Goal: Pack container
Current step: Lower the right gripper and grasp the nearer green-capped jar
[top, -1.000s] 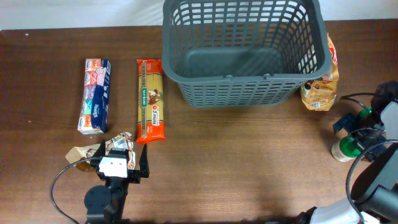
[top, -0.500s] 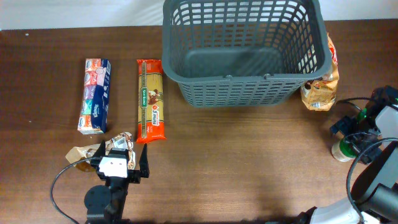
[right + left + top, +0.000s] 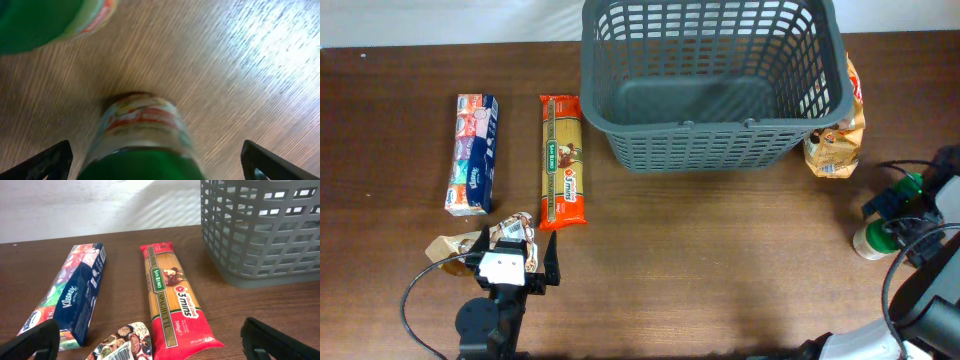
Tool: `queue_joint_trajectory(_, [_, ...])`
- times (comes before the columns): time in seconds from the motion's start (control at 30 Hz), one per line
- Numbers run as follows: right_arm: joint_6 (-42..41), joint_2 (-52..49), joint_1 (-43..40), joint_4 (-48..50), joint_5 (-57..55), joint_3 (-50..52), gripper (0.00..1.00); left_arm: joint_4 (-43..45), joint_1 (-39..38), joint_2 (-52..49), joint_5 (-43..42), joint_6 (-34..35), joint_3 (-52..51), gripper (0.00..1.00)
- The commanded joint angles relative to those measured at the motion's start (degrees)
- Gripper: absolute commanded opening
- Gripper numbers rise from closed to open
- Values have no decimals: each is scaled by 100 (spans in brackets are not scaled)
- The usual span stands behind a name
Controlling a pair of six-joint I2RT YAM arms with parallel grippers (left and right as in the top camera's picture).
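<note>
- The right gripper (image 3: 160, 162) had its fingers spread wide and held nothing; a green-lidded jar (image 3: 142, 125) stood between them, though the blurred wrist view did not show whether they touched it.
- Compared with a second earlier, the right gripper had shifted slightly rightward and back toward the robot; the jar had not moved.
- The left gripper (image 3: 513, 262) had not moved; its fingers were apart and empty; a snack packet (image 3: 125, 342) lay just before it, with a spaghetti pack (image 3: 170, 300) and a tissue box (image 3: 75, 292) farther ahead.
- The container (image 3: 710, 85) stood well ahead and to the left of the right gripper, and ahead and to the right of the left one; its floor was bare; a brown bag (image 3: 835, 140) rested against its right wall.
- Packing had evidently not begun; the small shift was judged to be alignment on the jar, likely the first item.
</note>
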State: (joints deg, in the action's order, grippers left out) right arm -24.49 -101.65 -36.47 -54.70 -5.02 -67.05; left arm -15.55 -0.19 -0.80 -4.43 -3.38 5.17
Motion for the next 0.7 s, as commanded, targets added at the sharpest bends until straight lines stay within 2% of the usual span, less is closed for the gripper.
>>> queue_joint_trajectory(0.0, [181,0,-68,90,166,138,99,11,37,50,20,37,-31,99])
queue_joint_trajectory(0.67, [179,-2,-63,389,308,428,99,11,37,50,20,37,-31,99])
